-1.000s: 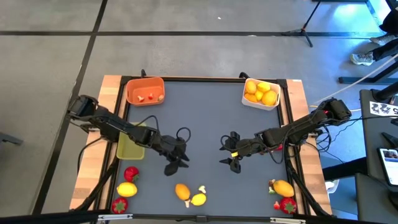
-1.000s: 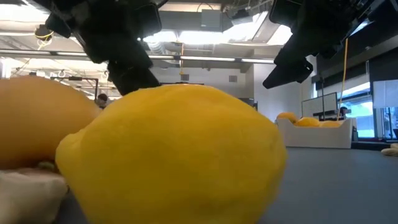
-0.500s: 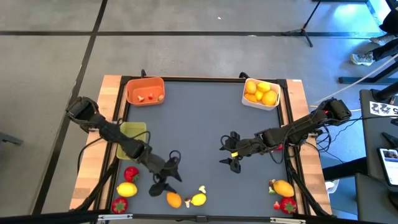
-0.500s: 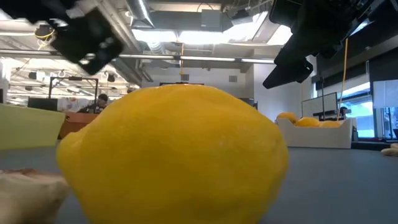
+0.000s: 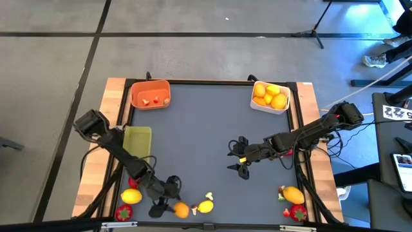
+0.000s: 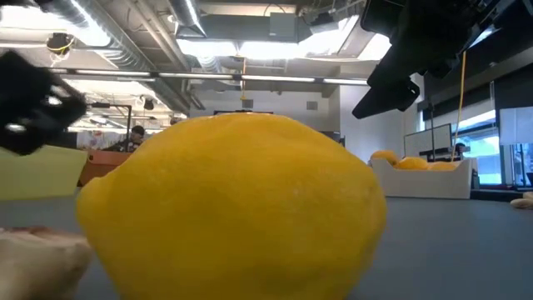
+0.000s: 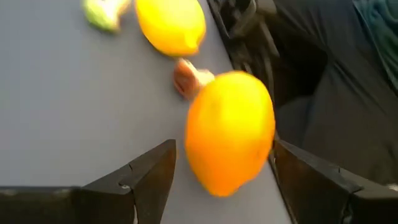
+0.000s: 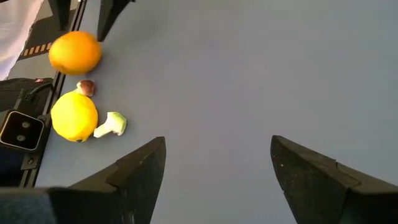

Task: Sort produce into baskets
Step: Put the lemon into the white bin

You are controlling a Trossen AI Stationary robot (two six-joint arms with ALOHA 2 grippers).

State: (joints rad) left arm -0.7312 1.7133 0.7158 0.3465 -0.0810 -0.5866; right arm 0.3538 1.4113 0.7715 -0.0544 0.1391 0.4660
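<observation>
Since a second ago the left tool (image 5: 166, 196) has swung from mid-bench down to the near edge, while the right tool (image 5: 242, 159) has not shifted. The orange fruit (image 7: 229, 130) now lies directly ahead of the left tool, between its two spread fingers (image 7: 138, 181) but not yet touched by either; in the left wrist view its long axis runs roughly along the line of approach, tilted a little off it, so the fingers would close across its narrower width. Just beyond it, farther from the tool, sit a small reddish-brown bit (image 7: 188, 78), a yellow lemon (image 7: 170, 25) and a pale green piece (image 7: 102, 12). In the high view the fruit (image 5: 181, 209) sits almost at the bench's front rim, with the left tool just beside it. The right tool hangs well apart over the bench's middle right, its fingers also spread and empty, so the left arm is plainly the nearer. The white basket (image 5: 256, 106), already holding citrus, stands at the far corner, well away from the left tool.
</observation>
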